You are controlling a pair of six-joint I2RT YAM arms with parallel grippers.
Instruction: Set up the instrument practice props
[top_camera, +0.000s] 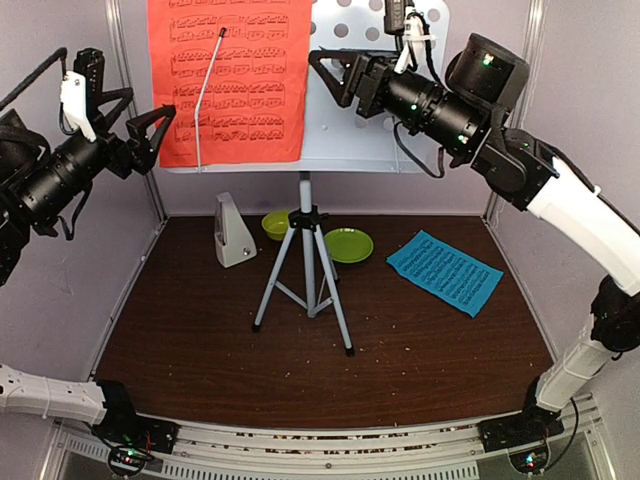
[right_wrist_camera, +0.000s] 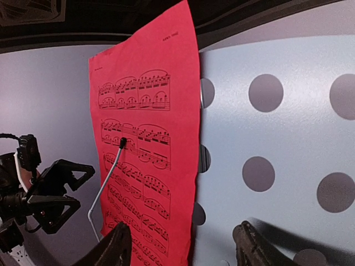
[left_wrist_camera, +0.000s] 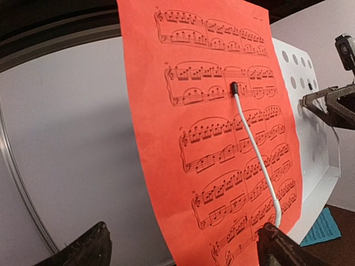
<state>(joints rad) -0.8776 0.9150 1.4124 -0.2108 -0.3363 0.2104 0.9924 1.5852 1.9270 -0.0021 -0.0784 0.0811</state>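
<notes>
The red music sheet [top_camera: 228,78] leans on the pale grey perforated stand desk [top_camera: 350,120] atop the grey tripod [top_camera: 305,265], with a white wire page holder [top_camera: 208,95] across it. The blue music sheet [top_camera: 445,271] lies flat on the table at the right. The whitish metronome [top_camera: 234,231] stands left of the tripod. My left gripper [top_camera: 160,138] is open and empty just left of the red sheet [left_wrist_camera: 222,138]. My right gripper [top_camera: 328,78] is open and empty in front of the desk [right_wrist_camera: 277,138], by the red sheet's [right_wrist_camera: 147,166] right edge.
A lime-green bowl [top_camera: 276,224] and a lime-green plate [top_camera: 348,245] sit behind the tripod's legs. Grey walls with metal frame posts enclose the brown table [top_camera: 200,340] at the back and both sides.
</notes>
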